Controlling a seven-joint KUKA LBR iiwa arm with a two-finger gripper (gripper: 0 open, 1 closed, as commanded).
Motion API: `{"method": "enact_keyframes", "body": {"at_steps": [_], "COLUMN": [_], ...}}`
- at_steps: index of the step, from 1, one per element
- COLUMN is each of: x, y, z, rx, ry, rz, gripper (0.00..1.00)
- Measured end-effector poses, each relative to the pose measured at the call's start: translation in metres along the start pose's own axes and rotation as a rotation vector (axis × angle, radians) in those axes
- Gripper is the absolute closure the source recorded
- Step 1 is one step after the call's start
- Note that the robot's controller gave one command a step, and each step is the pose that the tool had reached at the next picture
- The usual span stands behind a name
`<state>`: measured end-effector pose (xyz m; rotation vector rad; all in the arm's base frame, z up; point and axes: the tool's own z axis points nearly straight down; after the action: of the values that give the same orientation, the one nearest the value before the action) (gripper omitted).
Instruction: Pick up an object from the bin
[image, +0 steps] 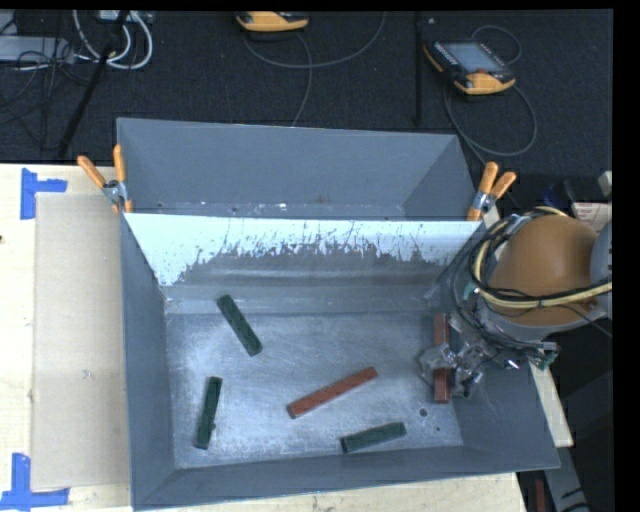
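Observation:
My gripper (447, 368) is low at the bin's right side, close to the right wall. A red-brown bar (440, 329) lies there lengthwise along the wall. It passes between my fingers, with one end showing above them and the other end below, and the fingers are shut on it. A second red-brown bar (332, 391) lies slanted on the floor to the left of the gripper. Below it, near the front wall, a dark green bar (373, 437) lies almost level.
Two more dark green bars rest on the left half of the floor, one slanted (240, 325) towards the back and one upright (208, 411) near the front left corner. The arm's orange cover and cables hang over the right rim.

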<state>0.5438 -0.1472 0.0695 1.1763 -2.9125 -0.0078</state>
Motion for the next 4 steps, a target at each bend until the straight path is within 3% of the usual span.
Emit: {"method": "enact_keyframes", "body": {"at_steps": [2, 3, 4], "x": [0.008, 0.032, 0.033], "y": [0.003, 0.028, 0.028], "z": [-0.001, -0.117, -0.113], "rx": [0.000, 0.009, 0.003], "ry": [-0.008, -0.002, 0.000], "rz": [-0.039, -0.051, -0.049], "gripper": [1.00, 1.00, 0.00]}}
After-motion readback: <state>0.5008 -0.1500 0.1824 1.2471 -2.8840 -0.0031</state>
